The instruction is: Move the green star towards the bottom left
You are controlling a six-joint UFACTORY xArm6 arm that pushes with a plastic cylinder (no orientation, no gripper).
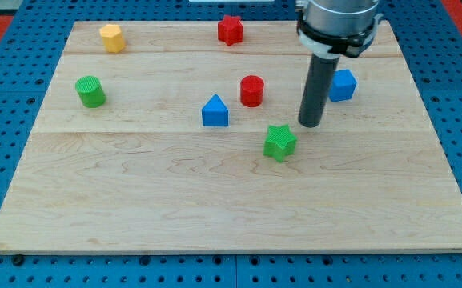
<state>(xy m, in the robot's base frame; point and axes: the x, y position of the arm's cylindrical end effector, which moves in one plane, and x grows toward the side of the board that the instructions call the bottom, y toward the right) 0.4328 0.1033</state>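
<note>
My arm's upper part is cut off at the view's top, no claw or writing shows, and my tip (311,125) sits just up-right of the green star (279,142) on the worktop (214,208).

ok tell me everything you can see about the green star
The green star is a small chunky block with ribbed-looking sides, probably plastic. It lies flat on the wooden board, a little right of centre. My tip stands just to its upper right, close but with a thin gap showing. The red cylinder is the nearest block, to its upper left.
</note>
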